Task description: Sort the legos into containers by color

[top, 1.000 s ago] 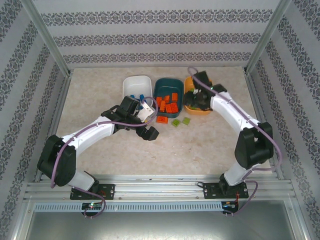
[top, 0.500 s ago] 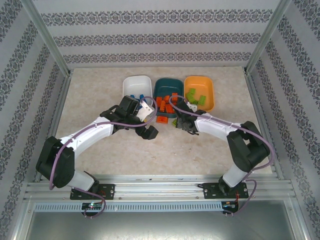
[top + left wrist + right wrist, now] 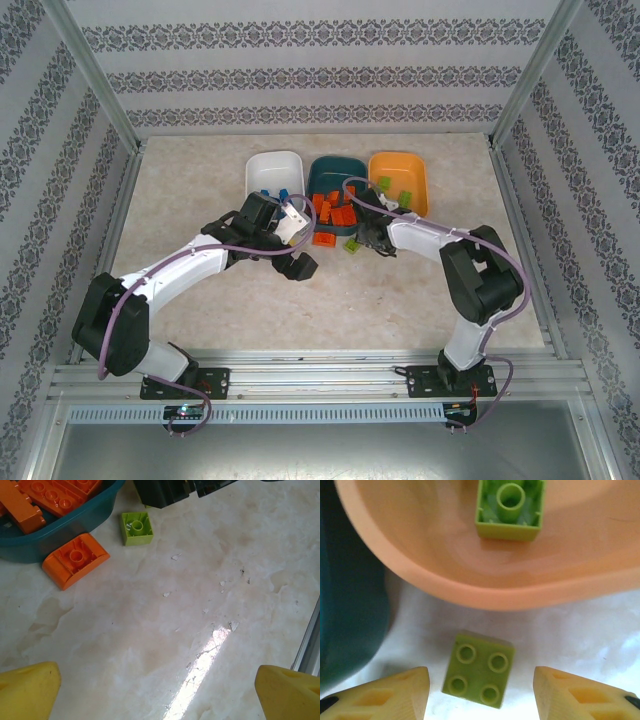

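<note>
Three containers stand in a row at the back: white (image 3: 272, 165), dark teal (image 3: 335, 170) and light orange (image 3: 400, 170). Blue legos (image 3: 272, 193) lie in the white one, orange-red legos (image 3: 335, 208) in the teal, green ones (image 3: 393, 192) in the orange. My right gripper (image 3: 480, 687) is open, low over the table, with a loose green lego (image 3: 479, 669) between its fingers, untouched. Just beyond it are the orange tray's wall (image 3: 495, 587) and a green brick (image 3: 510, 510) inside. My left gripper (image 3: 160, 695) is wide open over bare table. Ahead of it lie an orange-red brick (image 3: 75, 560) and another green brick (image 3: 136, 528).
The teal tray's rim (image 3: 350, 605) stands close on the left of my right gripper. In the top view the two grippers (image 3: 300, 245) (image 3: 372, 242) are near each other, with the orange-red brick (image 3: 323, 238) and a green brick (image 3: 352, 246) between them. Metal posts frame the table.
My right arm has swung from over the orange tray down to the table in front of the trays and now straddles a green brick. The left arm has not moved.
</note>
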{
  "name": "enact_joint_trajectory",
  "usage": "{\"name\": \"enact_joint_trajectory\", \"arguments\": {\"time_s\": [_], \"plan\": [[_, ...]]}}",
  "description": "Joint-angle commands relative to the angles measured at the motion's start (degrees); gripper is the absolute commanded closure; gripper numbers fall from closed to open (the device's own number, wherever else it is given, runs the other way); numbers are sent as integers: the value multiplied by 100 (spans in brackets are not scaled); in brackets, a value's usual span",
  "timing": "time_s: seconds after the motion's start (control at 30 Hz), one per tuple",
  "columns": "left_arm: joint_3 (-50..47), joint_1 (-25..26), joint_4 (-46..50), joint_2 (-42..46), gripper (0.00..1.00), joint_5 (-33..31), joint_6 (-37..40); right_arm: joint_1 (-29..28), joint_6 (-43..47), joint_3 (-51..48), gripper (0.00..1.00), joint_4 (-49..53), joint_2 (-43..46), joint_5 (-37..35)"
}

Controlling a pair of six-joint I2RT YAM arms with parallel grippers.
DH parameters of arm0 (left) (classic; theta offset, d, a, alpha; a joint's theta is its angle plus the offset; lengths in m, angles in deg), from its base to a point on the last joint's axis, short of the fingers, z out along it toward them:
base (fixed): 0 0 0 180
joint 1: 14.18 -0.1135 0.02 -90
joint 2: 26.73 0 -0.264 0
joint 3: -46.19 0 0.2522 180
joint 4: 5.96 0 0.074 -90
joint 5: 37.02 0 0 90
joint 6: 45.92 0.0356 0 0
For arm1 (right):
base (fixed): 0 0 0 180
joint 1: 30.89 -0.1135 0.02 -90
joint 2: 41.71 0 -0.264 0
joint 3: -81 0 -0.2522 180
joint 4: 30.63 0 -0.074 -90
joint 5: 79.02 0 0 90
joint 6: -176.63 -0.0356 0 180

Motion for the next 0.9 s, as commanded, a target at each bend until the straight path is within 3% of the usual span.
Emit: {"name": "enact_joint_trajectory", "arguments": {"time_s": [0.0,0.43,0.87], "plan": [[-18,75,-82,86,0,-13,144,89,55,203,43,-28,-208,197],[-25,80,-71,53,0,-23,152,266,-19,133,46,-71,-440,286],[-8,89,-47,29,0,-24,152,384,-11,-333,66,-192,-11,423]]}}
